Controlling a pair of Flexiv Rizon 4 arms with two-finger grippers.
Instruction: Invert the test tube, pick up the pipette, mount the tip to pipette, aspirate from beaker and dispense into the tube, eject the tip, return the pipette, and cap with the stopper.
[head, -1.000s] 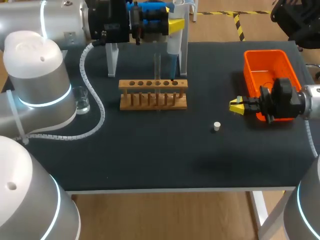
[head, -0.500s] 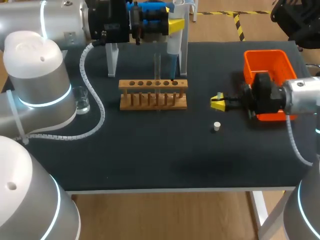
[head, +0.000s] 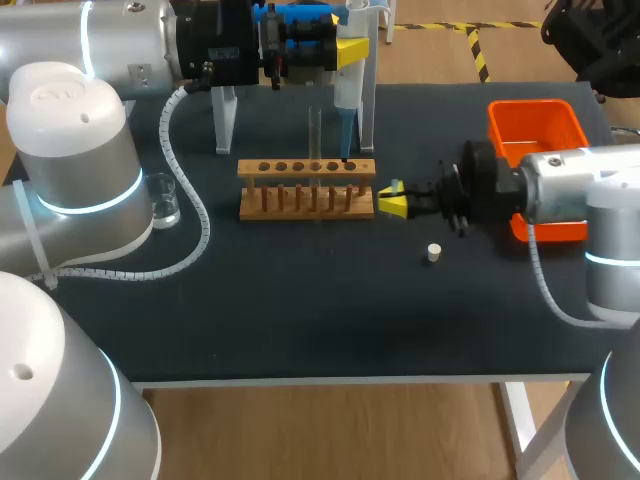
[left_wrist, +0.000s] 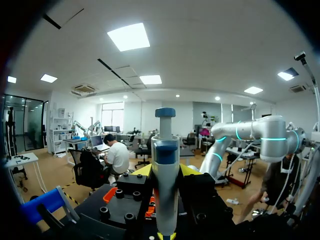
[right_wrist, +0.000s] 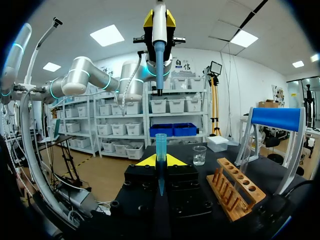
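- Head view: left gripper (head: 352, 50) at 12 o'clock of the table (head: 300, 320), clamped sideways on the pipette (head: 345, 100). Pipette nose points down, just behind the wooden rack (head: 307, 190).
- Left wrist view adds: pipette (left_wrist: 165, 165) stands upright between the yellow tips of the left gripper (left_wrist: 165, 171), pressed from both sides. Its nose is cut off below.
- Right wrist view: a blue tip (right_wrist: 160, 155) stands gripped in the right gripper (right_wrist: 160, 161), narrow end down. The pipette (right_wrist: 159, 45) hangs well above it, nose down.
- Head view: right gripper (head: 392, 200) just at 3 o'clock of the rack. The tip shows there as a small light blue bit between the yellow fingers.
- Test tube (head: 314, 130) upright in the rack's back row. Which end is up, cannot tell.
- Stopper (head: 433, 253) lies loose at 5 o'clock of the right gripper, apart from it.
- Beaker (head: 164, 205) at 9 o'clock of the rack, partly hidden by the left arm. It shows clear in the right wrist view (right_wrist: 199, 155), beyond the rack (right_wrist: 235, 192).
- Orange bin (head: 535, 105) at 2 o'clock, near side hidden by the right arm.
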